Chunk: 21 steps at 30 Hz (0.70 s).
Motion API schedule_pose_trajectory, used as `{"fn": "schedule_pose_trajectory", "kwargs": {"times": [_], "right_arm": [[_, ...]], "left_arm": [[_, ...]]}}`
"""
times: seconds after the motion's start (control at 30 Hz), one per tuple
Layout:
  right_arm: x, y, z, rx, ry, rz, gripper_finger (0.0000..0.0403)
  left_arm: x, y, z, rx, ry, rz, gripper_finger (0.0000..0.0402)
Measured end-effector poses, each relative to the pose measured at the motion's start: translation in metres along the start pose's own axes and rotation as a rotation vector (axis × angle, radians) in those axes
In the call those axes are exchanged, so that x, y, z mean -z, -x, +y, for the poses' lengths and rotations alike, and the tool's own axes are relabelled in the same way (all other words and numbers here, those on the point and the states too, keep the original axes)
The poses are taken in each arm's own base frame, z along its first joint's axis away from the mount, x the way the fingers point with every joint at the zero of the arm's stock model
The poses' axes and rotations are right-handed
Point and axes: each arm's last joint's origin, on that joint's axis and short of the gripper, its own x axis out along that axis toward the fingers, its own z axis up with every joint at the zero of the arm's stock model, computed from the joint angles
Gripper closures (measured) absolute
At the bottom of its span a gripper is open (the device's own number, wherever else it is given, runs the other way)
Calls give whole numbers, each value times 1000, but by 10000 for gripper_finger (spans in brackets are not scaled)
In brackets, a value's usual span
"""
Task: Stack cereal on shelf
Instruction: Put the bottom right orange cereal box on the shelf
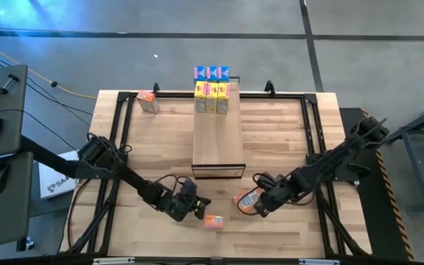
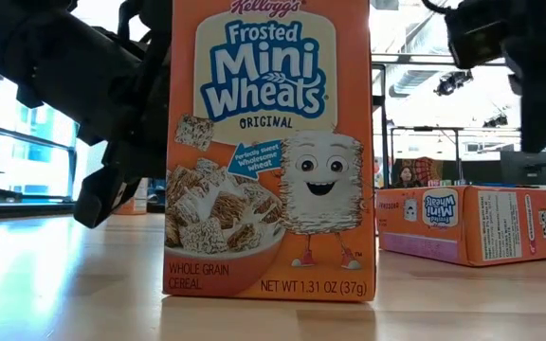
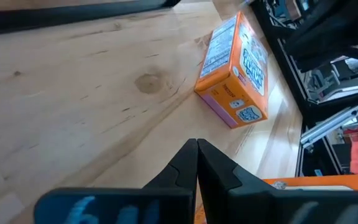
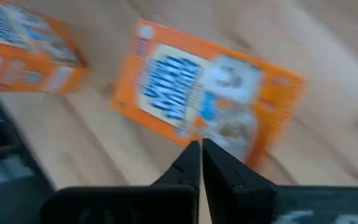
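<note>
A: Two grippers, both working low over the near side of the table (image 1: 285,132). What's the left gripper (image 1: 199,206) doing?

B: Its fingers are pressing together, holding nothing. It's hovering just beside an upright orange box (image 1: 213,221), which is standing on the wood just past the fingertips, apart from them.

A: And the right gripper (image 1: 259,206)?

B: Fingers are meeting too, nothing between them. It's hanging right at a second orange box (image 1: 247,199) that's lying flat on its back, printed face up. Touching or not, can't tell.

A: Anything between the two grippers?

B: Both of those orange boxes. The flat box is showing ahead of the left gripper's fingertips in the left wrist view, farther off.

A: Where's the shelf (image 1: 217,140)?

B: Well beyond both grippers, running away from them down the table's middle. At its far end yellow boxes (image 1: 212,99) are standing in a row, with blue boxes (image 1: 211,73) sitting just behind them.

A: More cereal?

B: One more orange box (image 1: 148,101) is sitting alone at the far corner on the left arm's side, well apart from everything.
</note>
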Motion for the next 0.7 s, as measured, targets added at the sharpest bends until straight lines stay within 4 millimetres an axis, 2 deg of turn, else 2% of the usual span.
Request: {"fn": "schedule_pose_trajectory", "kwargs": {"times": [0.13,0.23,0.43,0.6,0.7], "right_arm": [[5,14,-11,214,-6,13,403],[11,8,-21,262,-26,27,403],[16,-18,-21,45,-86,14,403],[6,-21,-7,-138,-84,-51,403],[2,-16,-3,-130,-63,-55,403]], "left_arm": [[5,4,0,-2,-15,-4,401],[8,6,0,-5,-26,-5,402],[8,6,1,-11,-29,-7,402],[8,5,1,-12,-29,-8,402],[7,5,1,-13,-29,-12,402]]}}
